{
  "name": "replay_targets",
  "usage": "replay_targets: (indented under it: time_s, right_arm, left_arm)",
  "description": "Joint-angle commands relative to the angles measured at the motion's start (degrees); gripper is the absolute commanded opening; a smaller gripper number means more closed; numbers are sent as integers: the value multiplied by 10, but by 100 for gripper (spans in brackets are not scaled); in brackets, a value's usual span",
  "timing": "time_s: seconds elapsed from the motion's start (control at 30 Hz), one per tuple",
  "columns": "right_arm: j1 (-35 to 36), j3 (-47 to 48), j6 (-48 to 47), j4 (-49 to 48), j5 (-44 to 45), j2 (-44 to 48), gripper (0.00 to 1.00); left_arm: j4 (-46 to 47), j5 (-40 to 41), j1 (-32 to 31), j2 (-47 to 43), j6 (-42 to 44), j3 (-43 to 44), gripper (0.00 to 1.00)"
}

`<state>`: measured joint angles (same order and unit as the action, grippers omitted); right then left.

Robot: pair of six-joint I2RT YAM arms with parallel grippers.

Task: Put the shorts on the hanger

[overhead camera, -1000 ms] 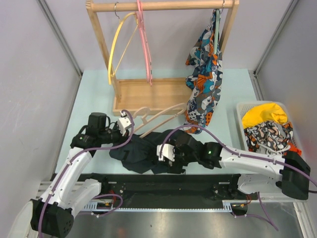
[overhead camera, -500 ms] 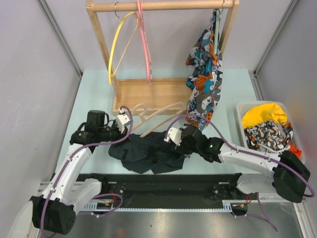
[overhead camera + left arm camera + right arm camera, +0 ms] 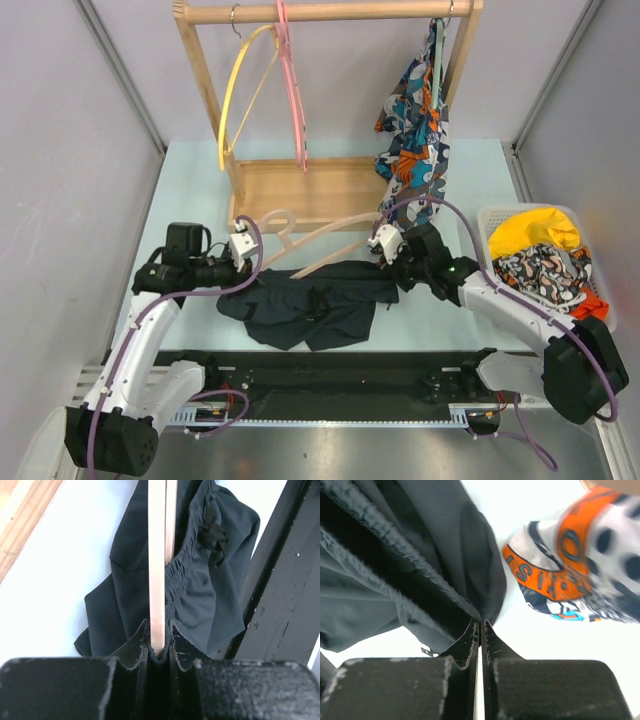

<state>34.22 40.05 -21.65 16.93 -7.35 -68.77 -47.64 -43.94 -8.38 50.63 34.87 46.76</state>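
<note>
Two robot arms reach forward from the near edge of a pale counter (image 3: 190,180). Between them lie the shorts (image 3: 310,305), dark navy and spread out on the counter. A gathered waistband and a drawstring run along their far edge.

At the left end of the shorts, the left gripper (image 3: 159,650) is closed almost fully on the hanger (image 3: 325,232), pinching its thin tan bar between the fingertips. In the left wrist view the bar runs straight out from the jaws along the gathered waistband, touching it.

At the right end of the shorts, the right gripper (image 3: 481,625) is closed tight with its fingers together. The edge of the shorts runs into its tips, so it appears to pinch the fabric there.

The rest of the hanger sits just behind the shorts, low over the counter and slanted, with its hook toward the left.

Farther behind the shorts stands a wooden rack (image 3: 300,190). A yellow hanger (image 3: 240,85) and a pink hanger (image 3: 292,80) hang from its top rail. A patterned garment (image 3: 415,150) in blue, orange and white hangs from the same rail, behind the right end of the shorts.

Well to the right of the shorts is a white basket (image 3: 490,225) holding a yellow cloth (image 3: 535,232) and some patterned fabric.
</note>
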Motion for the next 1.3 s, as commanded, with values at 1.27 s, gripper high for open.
replay_targets:
  time_s: [1.27]
  right_arm:
    - [30, 150, -23, 108, -71, 99, 0]
  left_arm:
    - [-107, 191, -124, 80, 225, 106, 0]
